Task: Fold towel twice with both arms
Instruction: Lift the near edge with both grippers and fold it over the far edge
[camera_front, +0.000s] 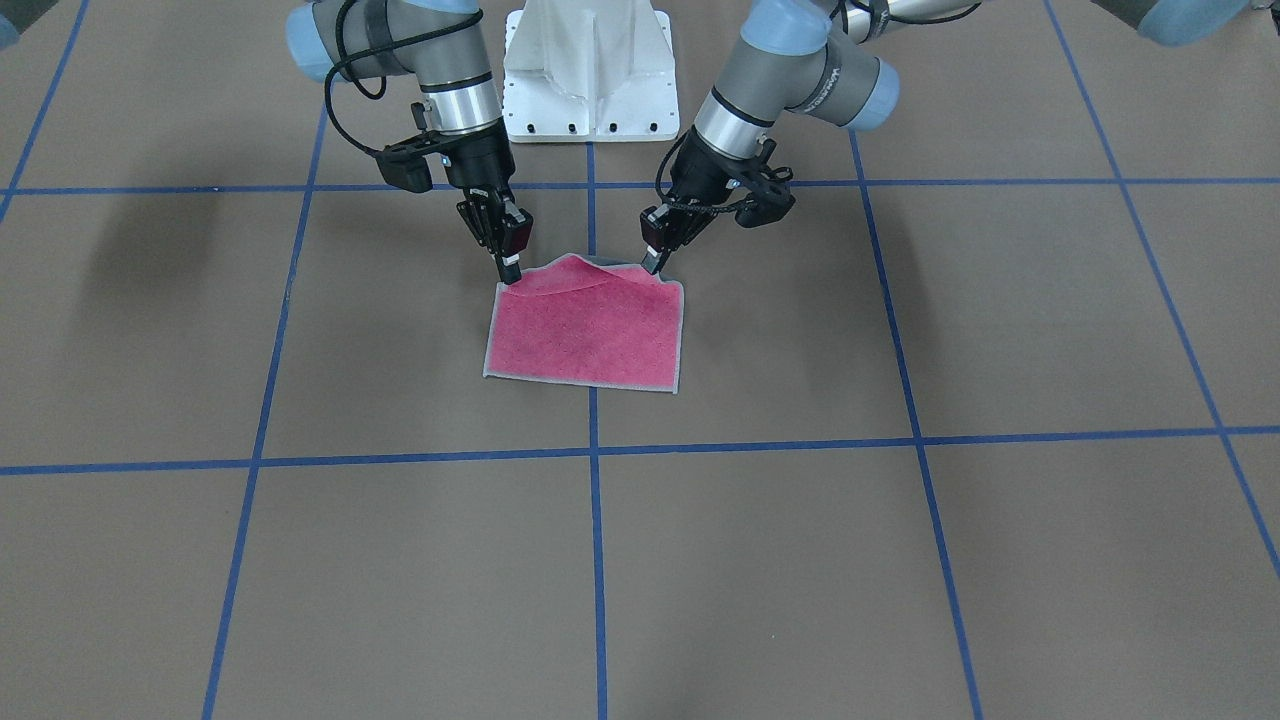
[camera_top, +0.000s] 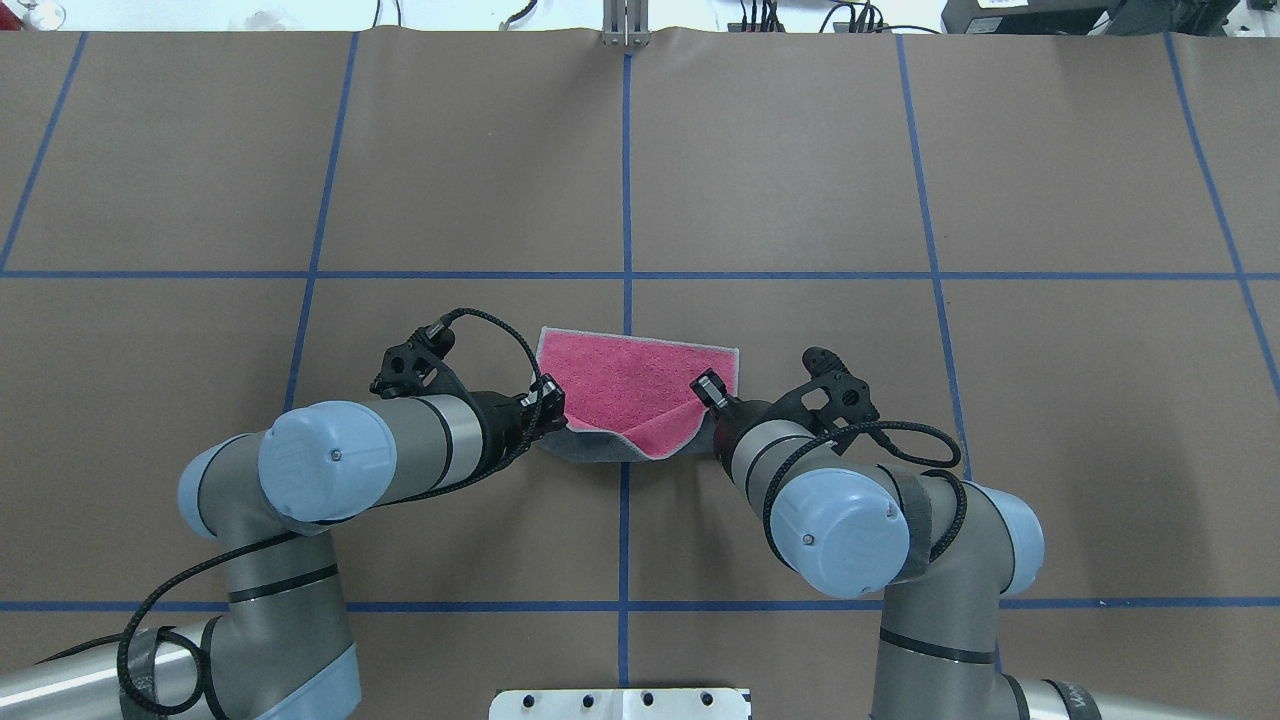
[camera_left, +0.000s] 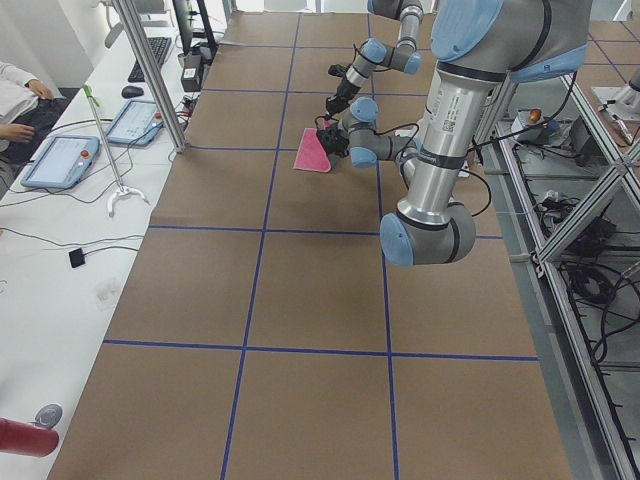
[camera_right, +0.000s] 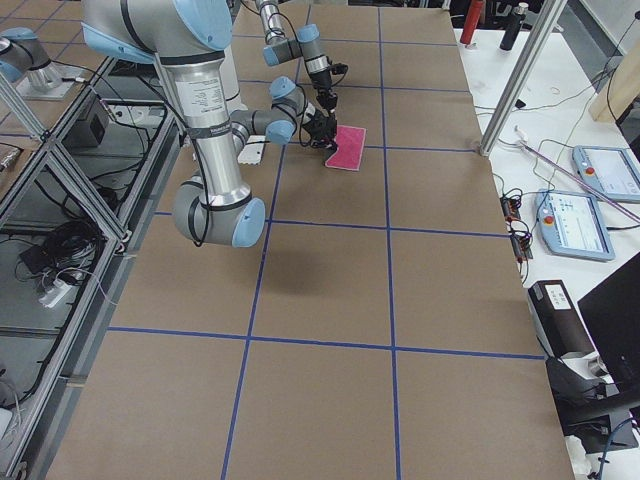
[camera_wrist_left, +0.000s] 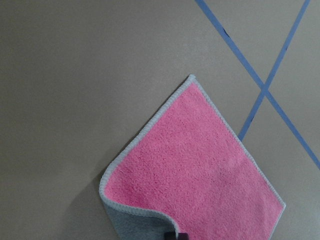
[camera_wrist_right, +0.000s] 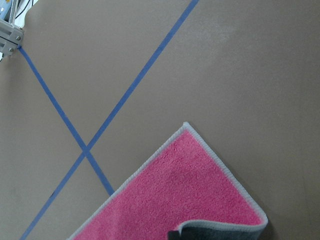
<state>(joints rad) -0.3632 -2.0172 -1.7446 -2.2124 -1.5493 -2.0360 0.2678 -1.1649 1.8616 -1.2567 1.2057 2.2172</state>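
The towel (camera_front: 585, 335) lies pink face up near the table's middle, on a blue tape line. Its edge nearest the robot is lifted and curled, so the dark grey underside (camera_top: 590, 447) shows. My left gripper (camera_top: 553, 400) is shut on the lifted left corner; in the front view it is on the right (camera_front: 655, 262). My right gripper (camera_top: 705, 388) is shut on the other lifted corner (camera_front: 510, 270). The left wrist view shows the towel (camera_wrist_left: 200, 170) with the grey fold at the bottom. The right wrist view shows the same towel (camera_wrist_right: 185, 200). The far edge rests flat on the table.
The white pedestal base (camera_front: 590, 70) stands just behind the towel on the robot's side. Blue tape lines (camera_top: 627, 180) divide the brown table into squares. A side bench with tablets (camera_left: 60, 160) and a metal post (camera_left: 150, 70) runs along the far edge.
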